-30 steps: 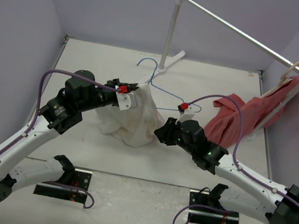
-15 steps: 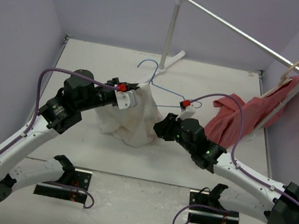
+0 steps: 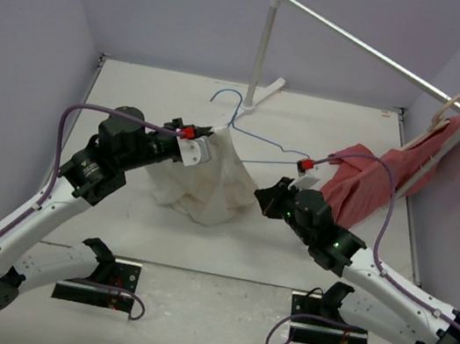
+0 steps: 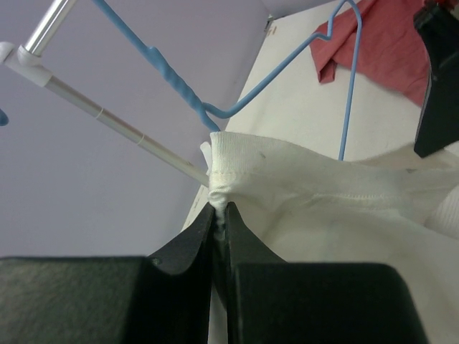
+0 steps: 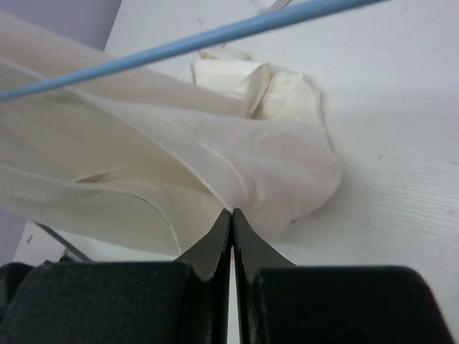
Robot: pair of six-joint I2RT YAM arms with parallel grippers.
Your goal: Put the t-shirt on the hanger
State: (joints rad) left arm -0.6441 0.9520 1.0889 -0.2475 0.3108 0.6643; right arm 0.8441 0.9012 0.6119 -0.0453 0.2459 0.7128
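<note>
The white t-shirt (image 3: 210, 182) hangs bunched below the hanger (image 4: 176, 81), likely lifted so that the wire can slip inside. Just under the hanger's neck, the left gripper (image 4: 221, 208) pinches the shirt's ribbed edge. Below the hanger's arm, the right gripper (image 5: 233, 213) is pressed together at the shirt's side; I cannot tell whether it has caught any cloth.

I read no text, label, brand, number or sign in any of three views.
</note>
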